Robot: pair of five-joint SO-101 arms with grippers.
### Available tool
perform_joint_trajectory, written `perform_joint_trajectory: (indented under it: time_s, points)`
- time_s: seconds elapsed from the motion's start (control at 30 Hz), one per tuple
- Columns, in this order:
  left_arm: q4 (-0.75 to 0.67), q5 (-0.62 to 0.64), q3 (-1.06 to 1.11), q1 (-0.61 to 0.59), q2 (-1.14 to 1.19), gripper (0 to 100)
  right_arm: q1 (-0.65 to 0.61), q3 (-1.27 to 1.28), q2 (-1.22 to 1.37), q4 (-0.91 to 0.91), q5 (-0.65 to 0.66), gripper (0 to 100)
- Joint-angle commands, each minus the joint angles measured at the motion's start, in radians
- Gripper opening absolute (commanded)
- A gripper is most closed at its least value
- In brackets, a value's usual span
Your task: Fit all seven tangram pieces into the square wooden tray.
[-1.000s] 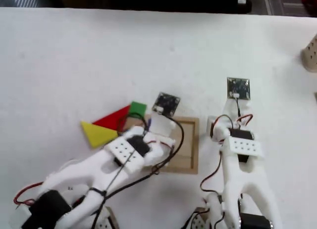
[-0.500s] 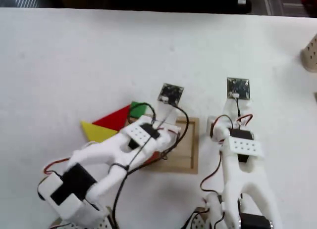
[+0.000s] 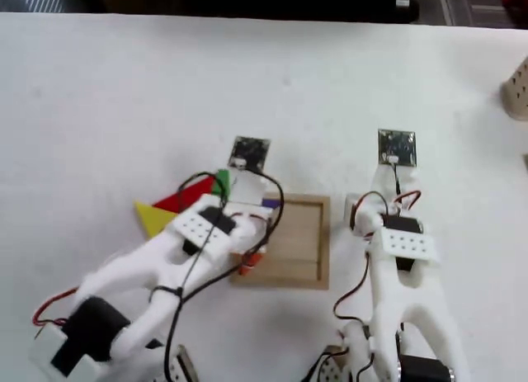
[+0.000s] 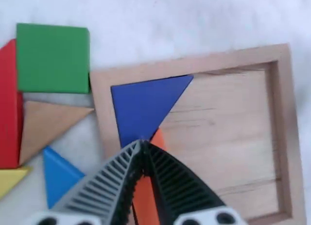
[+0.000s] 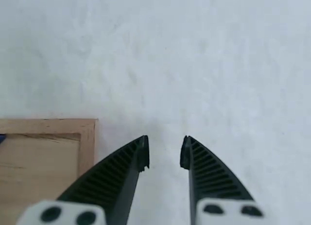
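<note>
The square wooden tray (image 4: 279,132) holds a large blue triangle (image 4: 146,106) in one corner and an orange piece (image 4: 144,198) beside it. My left gripper (image 4: 144,145) is shut, its tips over the spot where these two pieces meet. Just outside the tray lie a green square (image 4: 52,57), a red piece (image 4: 7,103), a tan triangle (image 4: 43,125), a small blue triangle (image 4: 60,174) and a yellow piece (image 4: 9,179). In the high view the left arm (image 3: 202,229) covers the left part of the tray (image 3: 324,242). My right gripper (image 5: 164,149) is open over bare table beside the tray's corner (image 5: 87,137).
The right arm (image 3: 400,242) stands just right of the tray. A pale perforated object (image 3: 518,89) sits at the table's far right edge. White table stretches wide beyond the tray and the pieces.
The left arm's wrist has swung left from over the tray's middle toward its left corner. The right arm has kept still.
</note>
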Motion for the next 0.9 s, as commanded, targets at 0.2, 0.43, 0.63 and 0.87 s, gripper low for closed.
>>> perform_joint_trajectory:
  time_s: [0.2, 0.43, 0.63, 0.87]
  points:
    - [0.009, -0.006, 0.009, -0.004, -0.131, 2, -0.01, -0.046, -0.004, -0.021, 0.029, 11.9]
    - [0.011, -0.049, 0.029, 0.162, -0.113, 2, -0.01, -0.046, -0.004, -0.022, 0.029, 11.9]
    - [0.034, -0.069, 0.002, 0.199, 0.039, 2, -0.01, -0.046, -0.004, -0.024, 0.029, 11.9]
    - [0.158, -0.077, -0.031, 0.14, 0.045, 2, -0.01, -0.046, -0.004, -0.024, 0.029, 11.9]
